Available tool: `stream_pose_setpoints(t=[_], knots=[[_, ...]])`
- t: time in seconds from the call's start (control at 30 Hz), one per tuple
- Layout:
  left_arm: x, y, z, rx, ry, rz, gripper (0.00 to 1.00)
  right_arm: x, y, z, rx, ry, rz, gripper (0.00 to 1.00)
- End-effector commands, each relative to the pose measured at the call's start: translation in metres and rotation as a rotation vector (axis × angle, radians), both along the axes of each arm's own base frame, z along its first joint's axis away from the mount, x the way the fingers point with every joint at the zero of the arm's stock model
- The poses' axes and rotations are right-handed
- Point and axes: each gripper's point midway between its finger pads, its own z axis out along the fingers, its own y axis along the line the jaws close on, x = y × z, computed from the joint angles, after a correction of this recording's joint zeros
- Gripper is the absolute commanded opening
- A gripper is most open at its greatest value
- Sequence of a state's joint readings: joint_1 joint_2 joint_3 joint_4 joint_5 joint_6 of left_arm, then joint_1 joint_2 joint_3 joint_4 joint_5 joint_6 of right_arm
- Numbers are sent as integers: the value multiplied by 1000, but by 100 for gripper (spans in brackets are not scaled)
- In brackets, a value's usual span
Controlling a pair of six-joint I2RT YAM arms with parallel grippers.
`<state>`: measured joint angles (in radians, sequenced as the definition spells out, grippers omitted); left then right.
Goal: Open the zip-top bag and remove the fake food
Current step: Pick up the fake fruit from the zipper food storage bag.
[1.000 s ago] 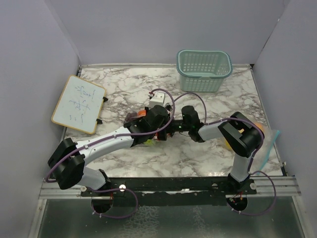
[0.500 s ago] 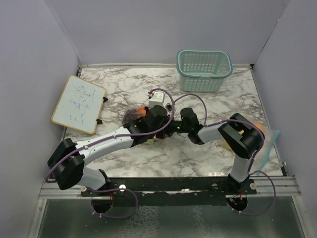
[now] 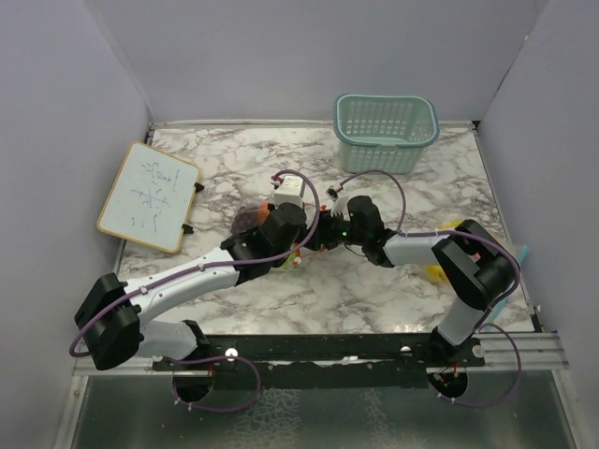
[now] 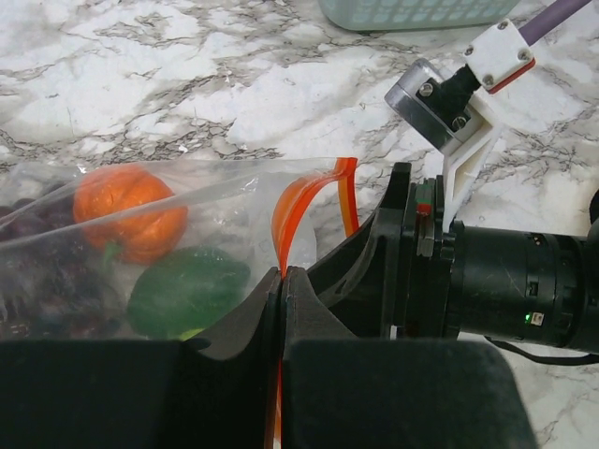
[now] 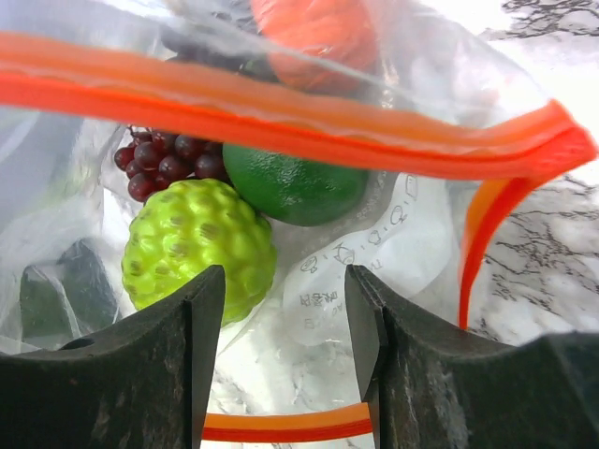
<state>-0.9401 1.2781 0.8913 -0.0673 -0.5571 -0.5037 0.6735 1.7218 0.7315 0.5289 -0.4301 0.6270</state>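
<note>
**Fake food:** orange [image 5: 318, 28], purple grape bunch [image 5: 164, 159], lime [image 5: 295, 187] and a knobbly yellow-green fruit [image 5: 197, 248]. All are inside the zip-top bag [image 4: 215, 196]. The grapes touch the lime and the knobbly fruit. The orange sits deeper in the bag.

**Zip-top bag:** clear film with an orange zip strip [image 5: 281, 122]. It lies about mid-tabletop, a little left of centre. Its mouth faces right, with the two lips parted at that end.

**Left gripper** [image 4: 282, 276]: closed tight on one lip of the zip strip at the mouth. In its wrist view the food lies just beyond its fingertips, to the left.

**Right gripper** [image 5: 285, 276]: jaws apart and facing straight into the mouth, with nothing visibly pinched. One lip crosses above the fingertips and the other lies between the fingers, nearer the wrist. The knobbly fruit sits just ahead of one fingertip. This gripper and the left one meet almost tip to tip.

**Tabletop** [image 3: 234, 159]: white marble pattern with grey veins.

**Teal mesh basket** [image 3: 386, 131]: at the far edge, right of centre, well apart from the bag.

**Whiteboard** [image 3: 148, 196]: bears handwriting and lies askew at the left edge.

**Metal rail** [image 3: 328, 348]: runs along the near edge and carries both arm bases.

**Wall panels** [image 3: 281, 56]: plain pale lilac-grey, enclosing the far, left and right sides.
</note>
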Motion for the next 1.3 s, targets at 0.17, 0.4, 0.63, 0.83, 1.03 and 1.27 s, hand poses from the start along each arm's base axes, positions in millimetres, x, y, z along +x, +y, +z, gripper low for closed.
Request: stream_pose_setpoints(t=[0.17, 0.4, 0.63, 0.83, 1.03, 1.27], knots=[[0, -8, 0, -28, -3, -17, 0, -7, 11, 43, 67, -125, 77, 74], [2, -16, 0, -38, 3, -33, 0, -20, 42, 40, 36, -146, 170, 90], [1, -16, 5, -52, -2, -33, 0, -36, 72, 23, 56, -106, 270, 96], [1, -18, 5, -58, 0, -34, 0, -45, 79, 7, 82, -60, 313, 98], [-2, -13, 0, -65, 5, -31, 0, -64, 82, 5, 175, -42, 408, 96], [-2, -12, 10, -81, -11, -34, 0, -65, 81, -3, 209, -34, 387, 69]])
